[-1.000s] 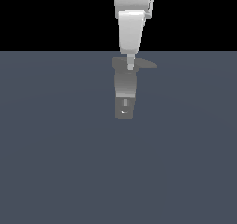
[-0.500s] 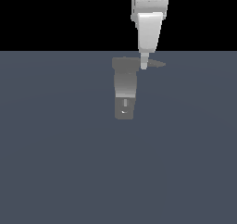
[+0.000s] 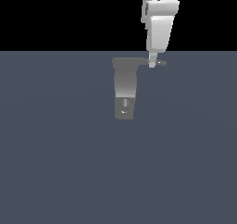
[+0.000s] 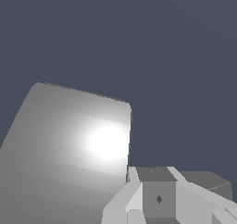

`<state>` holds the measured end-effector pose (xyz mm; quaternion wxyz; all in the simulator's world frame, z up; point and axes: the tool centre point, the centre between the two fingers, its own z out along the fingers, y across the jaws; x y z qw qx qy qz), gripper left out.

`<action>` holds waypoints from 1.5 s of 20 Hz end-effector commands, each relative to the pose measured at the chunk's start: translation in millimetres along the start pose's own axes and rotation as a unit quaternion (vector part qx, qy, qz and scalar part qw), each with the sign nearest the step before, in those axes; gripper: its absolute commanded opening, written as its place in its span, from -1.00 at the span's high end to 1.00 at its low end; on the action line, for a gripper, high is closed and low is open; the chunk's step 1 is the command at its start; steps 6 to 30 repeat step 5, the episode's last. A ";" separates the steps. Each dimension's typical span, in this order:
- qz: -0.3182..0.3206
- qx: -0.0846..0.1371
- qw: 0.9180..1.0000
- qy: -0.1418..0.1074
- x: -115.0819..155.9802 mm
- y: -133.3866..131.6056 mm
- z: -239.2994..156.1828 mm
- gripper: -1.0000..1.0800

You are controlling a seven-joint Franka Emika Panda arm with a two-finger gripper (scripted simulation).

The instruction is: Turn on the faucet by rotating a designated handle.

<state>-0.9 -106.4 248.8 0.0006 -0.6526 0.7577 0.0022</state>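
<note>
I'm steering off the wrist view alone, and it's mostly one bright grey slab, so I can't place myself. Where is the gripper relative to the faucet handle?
Observer: In the exterior view the gripper hangs down from above. Its tip is level with the handle, on the exterior view's right of the faucet.
Operator: Is the tip at the handle's end or close to the column?
Observer: Partway along. The handle's short pointed end shows beyond the tip, on the side away from the column.
Operator: Are the jaws open?
Observer: I cannot tell; only one narrow tip shows from that side.
</note>
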 end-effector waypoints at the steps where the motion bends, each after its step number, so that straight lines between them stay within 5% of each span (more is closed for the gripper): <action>1: 0.013 0.001 1.000 0.002 23.8 -7.2 -0.2 1.00; 30: 0.014 0.001 1.000 0.002 34.4 -14.8 -0.3 1.00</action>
